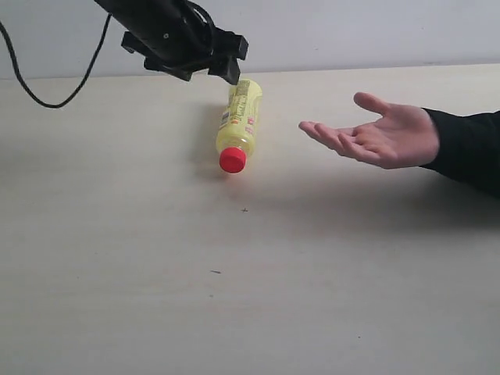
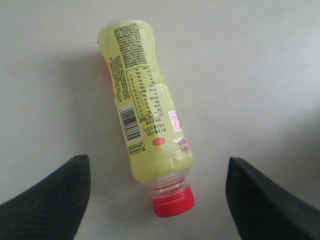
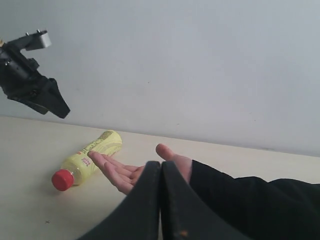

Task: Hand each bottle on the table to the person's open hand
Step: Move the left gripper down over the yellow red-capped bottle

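Gripper on the left arm (image 2: 157, 159), jaws spread wide and holding nothing, hovers above a yellow bottle (image 2: 145, 110) that lies on its side on the pale table (image 1: 234, 297). Seen from the left wrist camera, one dark finger stands to each side of the bottle with bare table between, so nothing touches yet. The bottle's long axis runs nearly crosswise to the line between the two fingers, only a little skewed (a judgement: a straight descent and a squeeze should catch the body without much turning of the wrist). In the exterior view the red cap (image 1: 233, 159) points toward the camera and the base points toward the far wall, with the gripper hanging over the base end.

To the right of the bottle, apart from it, waits the person's open hand (image 1: 383, 137), palm up, fingertips aimed at the bottle, black sleeve behind. The right gripper (image 3: 160, 167) is clenched on nothing and sits farther off, on the near side of the person's arm, so the left arm is plainly the nearer one. No other bottle shows in any view.
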`<state>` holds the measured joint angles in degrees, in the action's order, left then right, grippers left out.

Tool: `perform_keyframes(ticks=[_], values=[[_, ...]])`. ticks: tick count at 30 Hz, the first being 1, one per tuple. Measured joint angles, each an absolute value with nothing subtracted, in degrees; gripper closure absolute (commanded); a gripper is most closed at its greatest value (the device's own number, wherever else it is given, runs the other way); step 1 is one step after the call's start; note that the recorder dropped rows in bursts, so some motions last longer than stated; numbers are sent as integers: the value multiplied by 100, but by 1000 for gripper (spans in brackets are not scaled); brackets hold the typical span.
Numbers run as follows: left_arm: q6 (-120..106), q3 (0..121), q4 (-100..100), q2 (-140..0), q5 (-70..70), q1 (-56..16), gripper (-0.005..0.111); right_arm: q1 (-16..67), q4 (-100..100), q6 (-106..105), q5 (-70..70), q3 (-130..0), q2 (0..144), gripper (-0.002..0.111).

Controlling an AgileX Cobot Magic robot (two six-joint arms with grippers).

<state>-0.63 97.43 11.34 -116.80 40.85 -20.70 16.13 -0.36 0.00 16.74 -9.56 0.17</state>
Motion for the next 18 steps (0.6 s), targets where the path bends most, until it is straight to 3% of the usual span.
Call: perform_keyframes(ticks=[11, 18], values=[[347, 10925, 1092, -13029, 4181, -2255, 34, 1613, -36, 0, 1674, -956, 17, 108], [1304, 11983, -65, -13631, 4740, -2479, 34, 1613, -36, 0, 1674, -956, 17, 108]])
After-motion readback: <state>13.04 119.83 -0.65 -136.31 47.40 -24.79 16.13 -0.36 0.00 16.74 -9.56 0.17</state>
